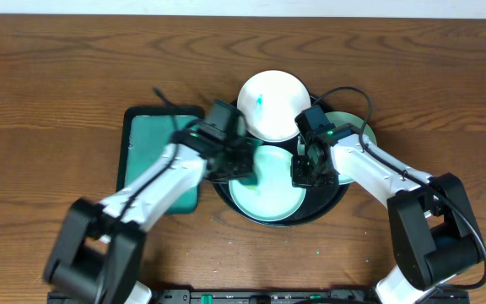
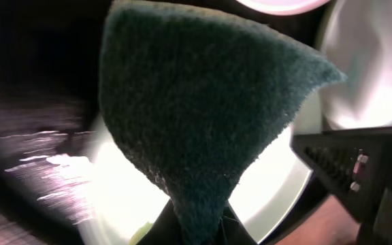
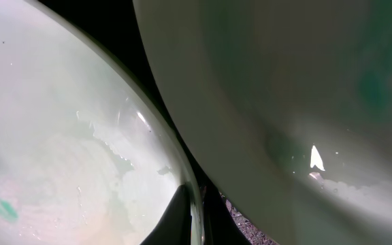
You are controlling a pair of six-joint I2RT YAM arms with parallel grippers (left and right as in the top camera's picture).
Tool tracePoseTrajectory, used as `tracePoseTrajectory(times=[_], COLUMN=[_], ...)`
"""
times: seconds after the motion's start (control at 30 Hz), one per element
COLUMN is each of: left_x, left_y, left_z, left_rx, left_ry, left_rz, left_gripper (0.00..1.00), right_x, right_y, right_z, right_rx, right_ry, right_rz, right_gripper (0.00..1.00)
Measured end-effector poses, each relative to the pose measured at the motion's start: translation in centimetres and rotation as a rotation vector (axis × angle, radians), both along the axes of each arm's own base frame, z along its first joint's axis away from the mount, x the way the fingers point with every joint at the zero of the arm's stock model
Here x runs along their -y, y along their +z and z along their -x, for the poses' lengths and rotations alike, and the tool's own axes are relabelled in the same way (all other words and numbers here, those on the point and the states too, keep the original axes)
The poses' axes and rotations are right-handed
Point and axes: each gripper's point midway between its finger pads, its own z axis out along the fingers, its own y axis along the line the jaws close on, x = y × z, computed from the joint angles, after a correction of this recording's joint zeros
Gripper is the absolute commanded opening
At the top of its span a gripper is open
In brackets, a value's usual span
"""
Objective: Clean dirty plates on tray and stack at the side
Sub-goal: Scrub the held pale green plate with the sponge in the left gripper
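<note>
Overhead, two arms are crowding the black tray (image 1: 336, 203) on the wooden bench (image 1: 57, 67), covering the left edge of the front plate (image 1: 272, 201). Left wrist — the left gripper (image 2: 196, 230) is clamping a green pad (image 2: 196, 102), masking that plate. Right wrist — the right gripper (image 3: 197, 219) is pinching its rim.

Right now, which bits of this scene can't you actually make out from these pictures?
1. Overhead: the right arm hides most of the right-side plate.
2. Left wrist: the green pad in the left hand covers the front plate in the middle, so any smears are unseen.
3. Right wrist: the right hand is cut off by the bottom edge; whether it grips the rim is unclear.
</note>
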Motion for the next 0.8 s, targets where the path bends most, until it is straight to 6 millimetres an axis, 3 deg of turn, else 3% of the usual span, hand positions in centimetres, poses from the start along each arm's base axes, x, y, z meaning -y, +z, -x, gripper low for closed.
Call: tracePoseTrajectory(times=[0.2,0.3,0.43,0.7,0.8], left_x=[6.5,7.3,6.1,-1.8,-2.7], left_y=[-3.9,-4.7,-4.9,-5.1,-5.0], left_z=[2.3,3.1,3.3,2.6,2.0], left_rx=[-0.095,-0.136,-0.184,-0.221,-0.189], left_ry=[-0.076,-0.087,-0.051,0.062,0.048], left_rz=[0.107,0.12,0.091,-0.225,-0.272], left_gripper=[0.07,0.07,0.07,0.07,0.07], right_x=[0.0,0.0,0.0,0.0,0.0], right_y=[0.0,0.0,0.0,0.0,0.0], right_z=[0.0,0.0,0.0,0.0,0.0], right_rx=[-0.002,-0.002,-0.002,-0.002,-0.003], right_ry=[0.0,0.0,0.0,0.0,0.0], right_rz=[0.001,0.001,0.001,0.001,0.0], right_gripper=[0.01,0.01,0.01,0.01,0.01])
